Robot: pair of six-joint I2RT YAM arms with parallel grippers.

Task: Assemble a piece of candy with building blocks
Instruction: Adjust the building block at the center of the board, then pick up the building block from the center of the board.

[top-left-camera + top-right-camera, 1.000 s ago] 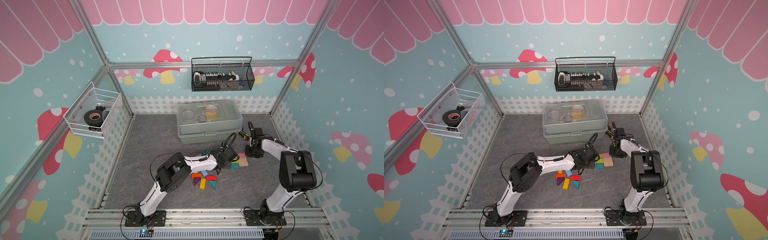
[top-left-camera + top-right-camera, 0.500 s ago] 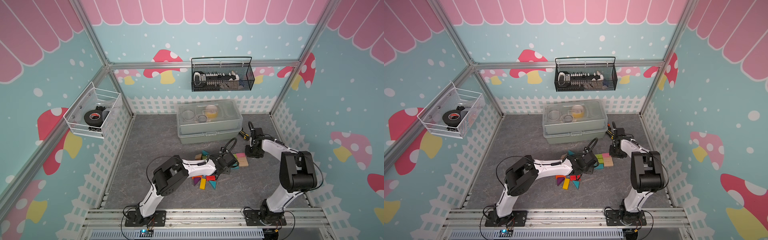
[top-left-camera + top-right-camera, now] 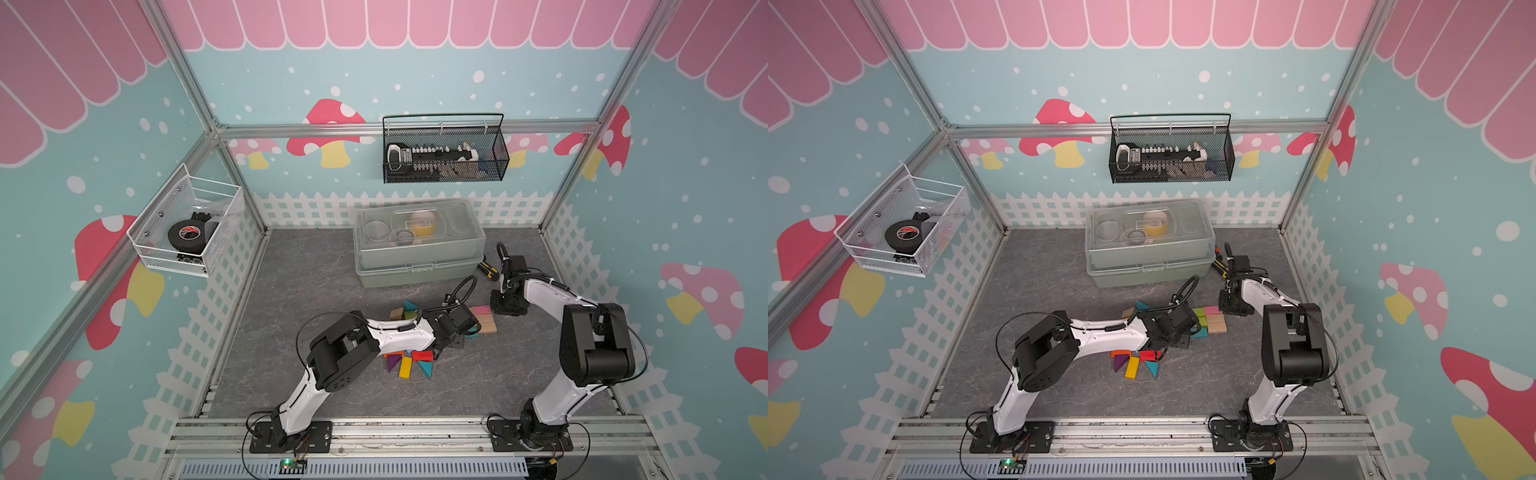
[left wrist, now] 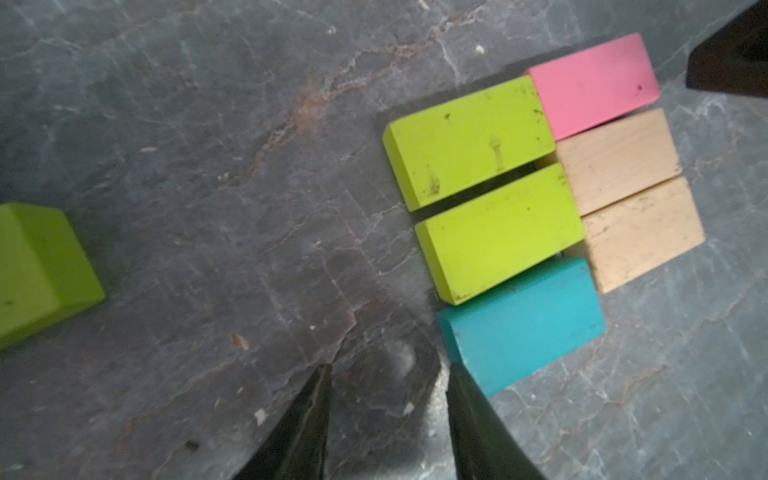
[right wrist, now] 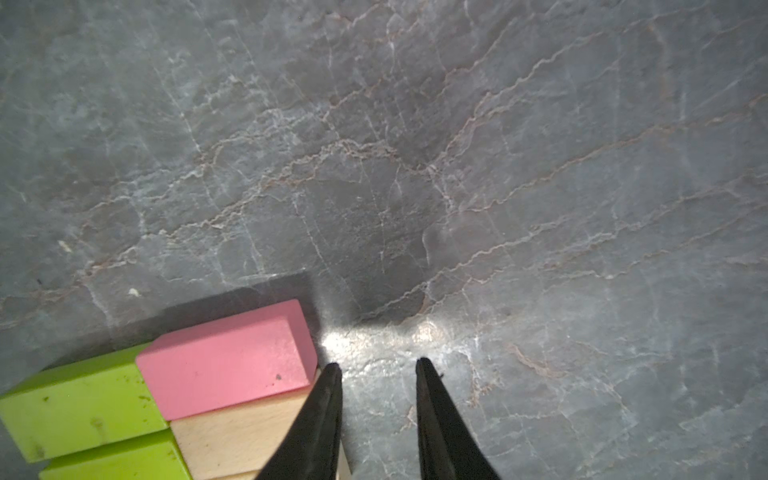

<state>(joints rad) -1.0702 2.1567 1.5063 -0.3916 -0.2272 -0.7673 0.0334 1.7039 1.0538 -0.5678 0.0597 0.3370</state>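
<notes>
Little has moved: the left arm has eased its wrist slightly toward the front of the desk (image 4: pixel 208 166), while the right arm and the blocks lie as they did. Six bars sit flush as a two-by-three slab (image 3: pixel 1214 320) — a pink bar (image 4: pixel 594 83) and two tan bars (image 4: pixel 619 160) in the column toward the right arm, two green bars (image 4: pixel 469 141) and a teal bar (image 4: pixel 523 324) in the column toward the left. The left hand (image 4: pixel 388 368) is released and empty, its fingers spread over bare desk. One tip is just beside the teal bar's free end; whether it touches cannot be told. The right hand (image 5: pixel 377 362) is parted only narrowly and grasps nothing, one finger crossing a tan bar's outer end. Every bar's long axis runs from one hand toward the other, so each hand faces an open end of the slab. Judged from this, the wrapper ends come next — the loose pile (image 3: pixel 409 361) with its triangles (image 3: pixel 426 368) lies beside the left arm, nearer the left hand, and a stray green block (image 4: pixel 41 270) lies well apart from the slab.
</notes>
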